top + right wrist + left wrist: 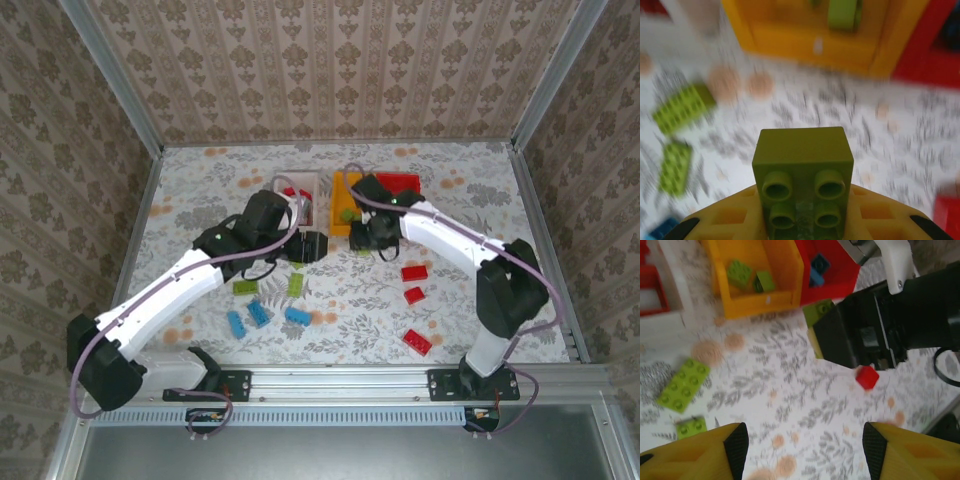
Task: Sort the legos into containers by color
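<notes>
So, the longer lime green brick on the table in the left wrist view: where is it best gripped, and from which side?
Grip the long lime green brick across its narrow width, one finger on each long side. Come from above: it lies flat, studs up, with bare table beside both long sides. It lies slanted, so the wrist probably must turn.

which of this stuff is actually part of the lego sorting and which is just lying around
Part of the job: lime brick in the right gripper; loose red bricks, blue bricks, green bricks; white bin, orange bin, red bin; open left gripper.
Just there: floral table cover, metal frame.
</notes>
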Controlling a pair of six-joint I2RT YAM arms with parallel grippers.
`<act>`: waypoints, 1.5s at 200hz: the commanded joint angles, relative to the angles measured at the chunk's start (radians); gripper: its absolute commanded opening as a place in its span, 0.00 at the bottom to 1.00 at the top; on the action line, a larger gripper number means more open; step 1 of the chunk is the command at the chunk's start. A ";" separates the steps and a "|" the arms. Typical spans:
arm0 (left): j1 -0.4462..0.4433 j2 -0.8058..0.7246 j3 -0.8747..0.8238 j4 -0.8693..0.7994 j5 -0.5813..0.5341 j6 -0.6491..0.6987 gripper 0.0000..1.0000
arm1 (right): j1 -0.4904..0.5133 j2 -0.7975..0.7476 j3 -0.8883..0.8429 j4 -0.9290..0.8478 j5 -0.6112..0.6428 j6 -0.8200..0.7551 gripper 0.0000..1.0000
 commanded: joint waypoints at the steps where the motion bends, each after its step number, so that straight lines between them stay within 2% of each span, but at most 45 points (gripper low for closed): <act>1: 0.038 0.062 0.063 0.052 -0.042 -0.030 0.65 | -0.047 0.132 0.141 0.022 -0.007 0.032 0.25; 25: 0.054 0.133 0.140 0.074 -0.055 -0.020 0.65 | -0.075 0.265 0.317 0.002 0.003 0.030 0.25; 62: 0.058 0.257 0.278 0.014 -0.082 0.005 0.65 | -0.118 0.444 0.534 -0.046 -0.013 0.066 0.27; 79: 0.057 0.276 0.293 0.014 -0.077 0.012 0.65 | -0.131 0.503 0.604 -0.057 -0.040 0.080 0.32; 97: 0.058 0.277 0.289 0.009 -0.075 0.016 0.65 | -0.136 0.546 0.663 -0.069 -0.058 0.082 0.42; 130: 0.059 0.257 0.252 -0.004 -0.076 0.021 0.65 | -0.137 0.550 0.707 -0.084 -0.072 0.082 0.55; 175: 0.068 0.206 0.203 -0.068 -0.118 0.016 0.65 | -0.130 0.455 0.686 -0.087 -0.053 0.060 0.56; 198: 0.081 0.169 0.166 -0.124 -0.135 -0.005 0.64 | -0.120 0.351 0.609 -0.048 -0.029 0.040 0.55; 217: 0.087 0.129 0.123 -0.151 -0.134 -0.012 0.64 | -0.112 0.235 0.481 0.022 -0.014 0.022 0.55; 230: 0.088 0.110 0.096 -0.157 -0.111 -0.006 0.64 | -0.101 0.137 0.358 0.084 0.002 0.010 0.55; 245: 0.087 0.115 0.079 -0.148 -0.037 0.011 0.64 | -0.092 0.019 0.189 0.153 0.018 0.008 0.55; 275: 0.028 0.224 0.114 -0.114 0.059 0.077 0.64 | -0.088 -0.253 -0.179 0.274 0.024 0.027 0.55; 300: -0.078 0.377 0.231 -0.100 0.065 0.186 0.65 | -0.092 -0.504 -0.394 0.223 0.069 0.064 0.56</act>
